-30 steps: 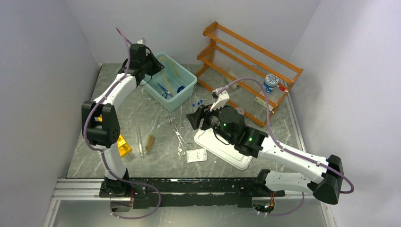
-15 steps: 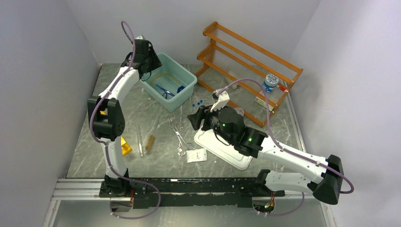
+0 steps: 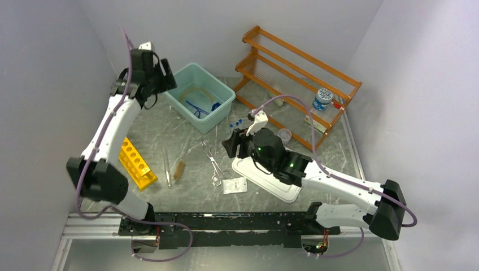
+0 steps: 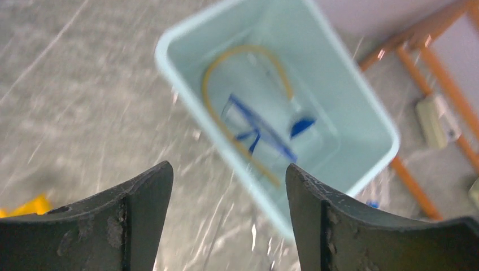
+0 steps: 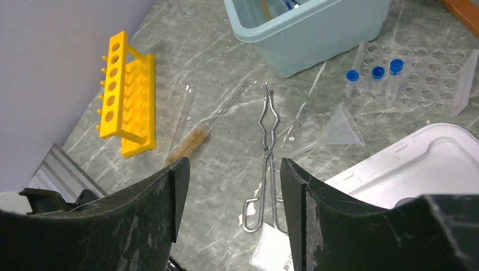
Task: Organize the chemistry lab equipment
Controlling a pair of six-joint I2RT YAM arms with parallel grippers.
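Observation:
The amber tubing point(image 4: 221, 57) and the blue-framed goggles point(image 4: 264, 136) lie inside the teal bin point(image 4: 167, 66). My left gripper point(image 4: 227, 169) hovers open and holds nothing, up left of the bin point(image 3: 225, 105). The right gripper point(image 5: 234, 166) stands open above the metal tongs point(image 5: 270, 145), apart from them. The yellow rack point(image 5: 127, 101), the brush point(image 5: 186, 144) and a glass tube point(image 3: 167, 168) lie on the table's left. Blue-capped vials point(image 5: 376, 75) stand in a clear holder point(image 5: 435, 70). A small jar point(image 3: 323, 99) sits on the shelf.
The orange wooden shelf point(image 3: 294, 68) stands at the back right. A white tray point(image 5: 421, 164) lies under my right arm, with a paper packet point(image 3: 234, 185) beside it. A clear funnel point(image 5: 342, 132) lies near the tongs, and a small cup point(image 3: 284, 134) by the shelf.
My left gripper left the amber tubing in the bin, then swung up and to the left, clear of the bin, and opened. The right arm lowered slightly.

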